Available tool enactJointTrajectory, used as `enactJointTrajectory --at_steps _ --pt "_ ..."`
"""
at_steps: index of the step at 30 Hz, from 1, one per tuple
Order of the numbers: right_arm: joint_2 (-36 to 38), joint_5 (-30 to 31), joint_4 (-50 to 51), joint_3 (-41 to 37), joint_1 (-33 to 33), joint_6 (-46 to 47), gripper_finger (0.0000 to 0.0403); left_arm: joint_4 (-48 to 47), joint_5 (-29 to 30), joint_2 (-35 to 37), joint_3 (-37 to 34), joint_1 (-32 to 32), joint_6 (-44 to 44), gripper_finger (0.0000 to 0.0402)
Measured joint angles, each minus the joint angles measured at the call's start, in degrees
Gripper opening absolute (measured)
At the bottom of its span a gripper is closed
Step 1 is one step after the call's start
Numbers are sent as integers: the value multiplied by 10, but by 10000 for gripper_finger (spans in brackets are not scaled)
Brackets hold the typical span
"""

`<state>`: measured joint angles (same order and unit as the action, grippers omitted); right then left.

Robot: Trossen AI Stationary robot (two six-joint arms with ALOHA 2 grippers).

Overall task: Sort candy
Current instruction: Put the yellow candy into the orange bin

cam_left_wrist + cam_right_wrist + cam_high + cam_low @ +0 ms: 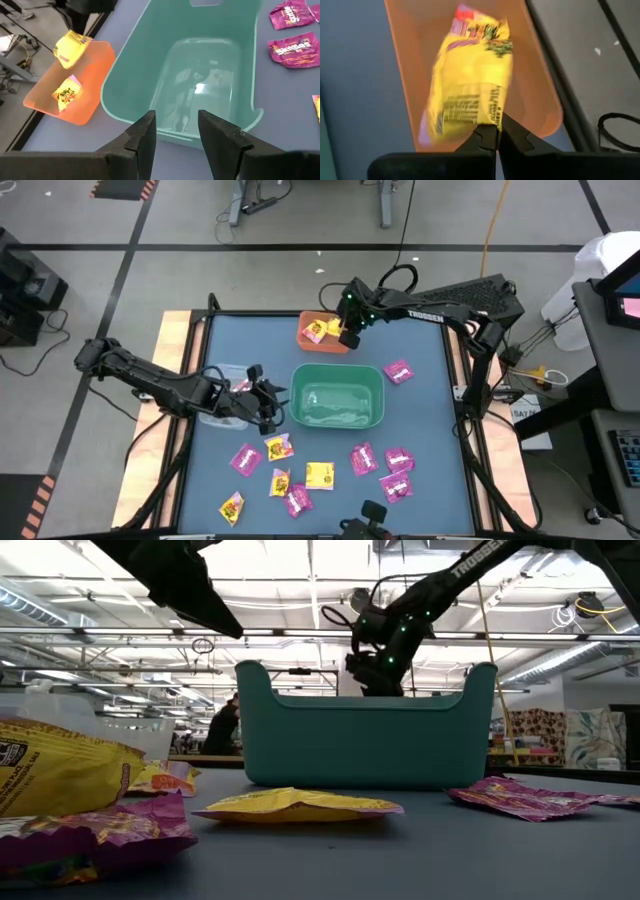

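Your right gripper (496, 131) was pinching a yellow packet (467, 80) by its edge, hanging it over the orange bin (322, 332) at the tabletop's far side. The high and left wrist views showed a second yellow piece (66, 93) lying inside that bin. Your left gripper (176, 131) sat spread and empty beside the green bin (337, 394). Loose candy (318, 475) lay scattered nearer the front edge (330, 525); the low view cut most of it off.
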<state>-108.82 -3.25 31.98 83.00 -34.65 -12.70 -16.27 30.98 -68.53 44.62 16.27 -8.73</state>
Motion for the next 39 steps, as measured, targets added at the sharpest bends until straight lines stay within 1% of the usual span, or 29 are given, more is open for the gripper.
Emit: enactJointTrajectory --at_steps 2,5,9,15,19,23,26,30,35,39 --pt "-5 1 0 0 0 0 4 -1 -1 0 0 0 0 153" --pt "-6 1 -1 0 -2 -1 20 -2 -1 0 0 0 0 153" --pt "-2 3 5 0 -3 -6 56 -2 -5 0 0 0 -2 153" --pt "22 12 15 0 -3 -1 118 -2 -8 0 0 0 -15 153" --pt "68 19 51 0 -3 5 147 -4 -10 0 1 0 -36 153" --pt "137 17 106 0 9 36 160 -11 -35 -3 1 0 -69 153" --pt "195 15 142 0 37 60 162 -12 -53 -13 1 3 -102 153" --pt "265 15 156 -24 101 97 162 -27 -62 -38 1 11 -153 153" --pt "345 17 112 -90 193 132 162 -83 -85 -69 1 39 -232 153" --pt "392 18 57 -169 261 158 162 -142 -105 -82 1 70 -304 153"
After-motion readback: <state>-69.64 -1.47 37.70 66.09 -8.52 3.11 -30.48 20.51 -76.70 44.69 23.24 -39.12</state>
